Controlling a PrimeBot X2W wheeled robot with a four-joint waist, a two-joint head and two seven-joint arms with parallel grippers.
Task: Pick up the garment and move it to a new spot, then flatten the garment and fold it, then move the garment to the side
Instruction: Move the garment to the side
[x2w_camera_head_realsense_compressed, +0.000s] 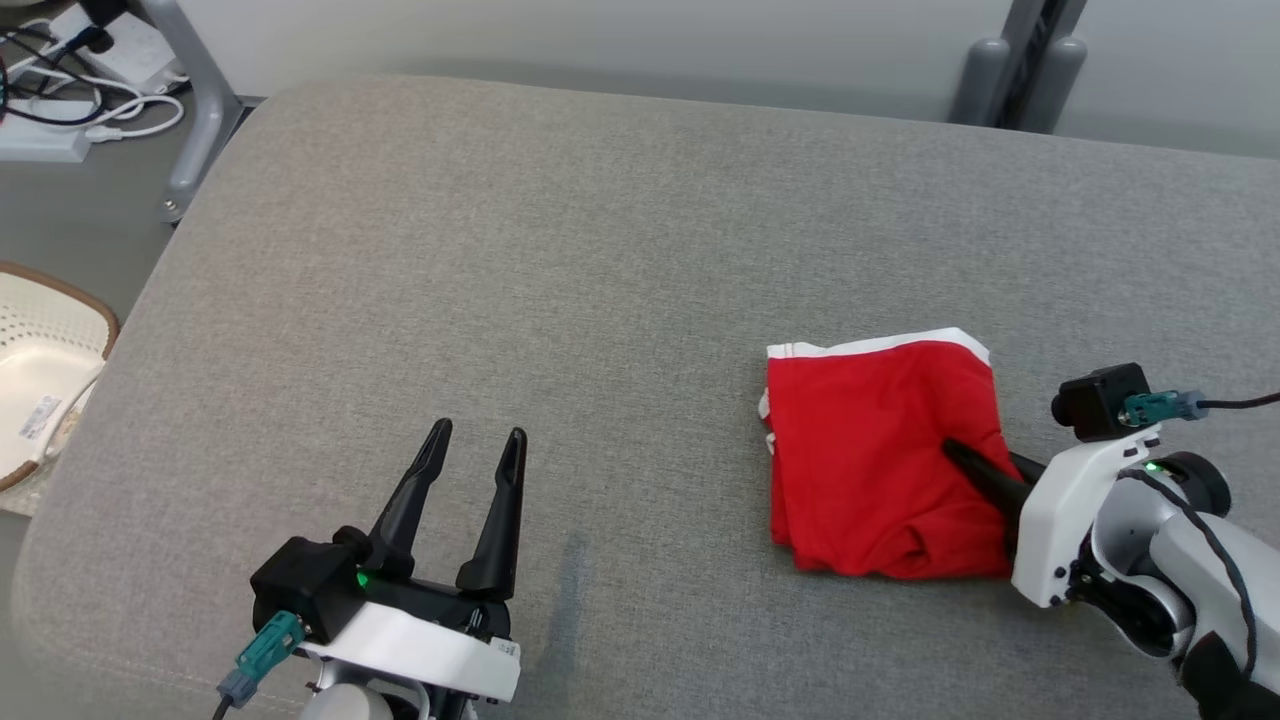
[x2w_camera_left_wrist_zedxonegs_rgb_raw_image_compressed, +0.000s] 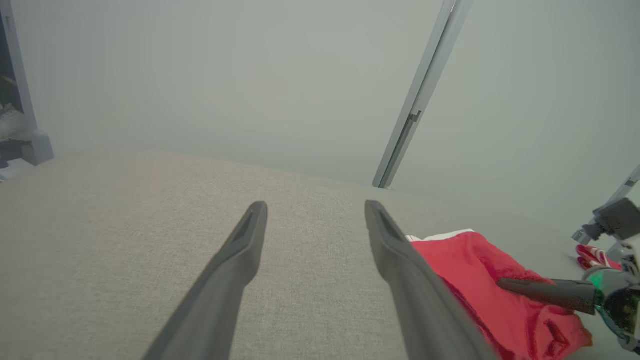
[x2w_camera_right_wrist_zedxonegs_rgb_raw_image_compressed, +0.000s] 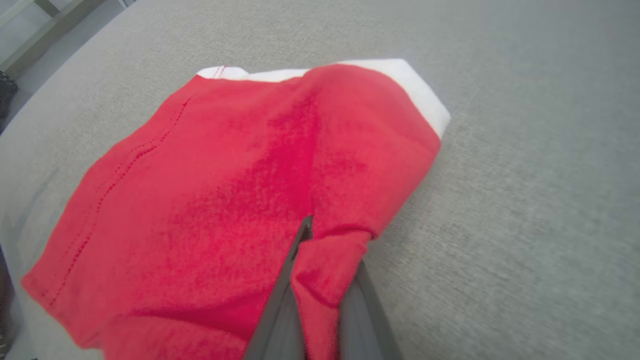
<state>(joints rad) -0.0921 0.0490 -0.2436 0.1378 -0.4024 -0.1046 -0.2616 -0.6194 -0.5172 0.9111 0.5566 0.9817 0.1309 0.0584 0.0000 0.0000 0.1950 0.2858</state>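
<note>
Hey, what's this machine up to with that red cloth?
The robot's right claw is pinched shut on an edge of the folded red garment, which lies on the grey padded surface. Its left claw is open and empty, off to the side. With folding apparently done, it looks set to move the garment aside.

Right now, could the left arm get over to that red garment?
Probably yes: only bare grey cushion lies between the open left gripper and the red garment. The right gripper is shut on its edge, so they might crowd.
</note>
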